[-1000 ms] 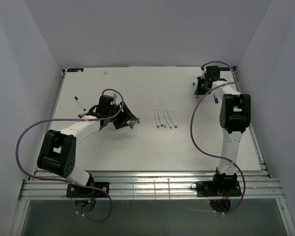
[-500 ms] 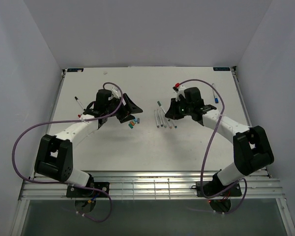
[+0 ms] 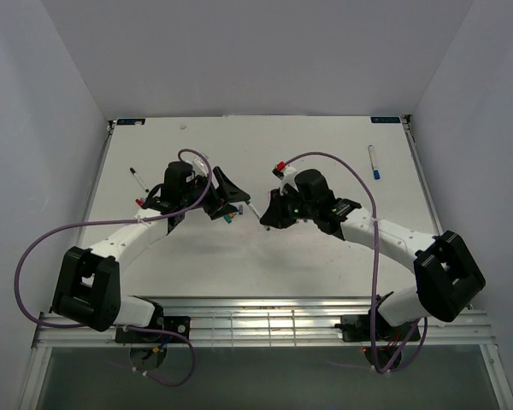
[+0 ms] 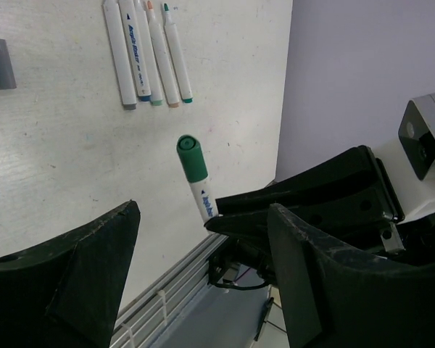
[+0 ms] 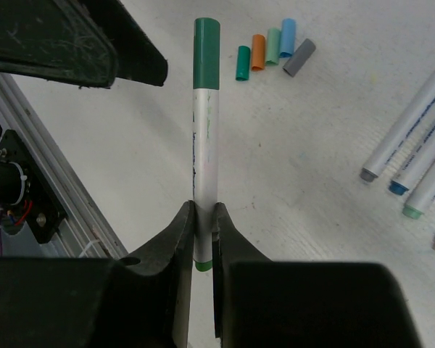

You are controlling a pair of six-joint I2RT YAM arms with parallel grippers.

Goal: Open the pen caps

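My right gripper (image 5: 204, 210) is shut on the lower barrel of a white pen (image 5: 204, 145). The pen's dark green cap (image 5: 206, 54) is still on and points at my left gripper (image 4: 204, 210). The left gripper is open and empty, and the green cap (image 4: 192, 158) hangs just ahead of its fingertips without touching them. In the top view the two grippers meet mid-table, right gripper (image 3: 269, 215) facing left gripper (image 3: 227, 192). Several loose caps (image 5: 273, 47) in teal, orange, green, blue and grey lie on the table beyond the held pen.
A row of uncapped white pens (image 4: 148, 54) lies flat on the table, seen again in the right wrist view as pens (image 5: 413, 152). A black-capped pen (image 3: 137, 180) lies at the far left, a blue-capped pen (image 3: 374, 161) at the back right. The table's front rail (image 3: 256, 320) runs along the near edge.
The right arm swung from the back right corner to mid-table, gripper shut on the green-capped pen. The left gripper opened wider and shifted slightly right to face it.
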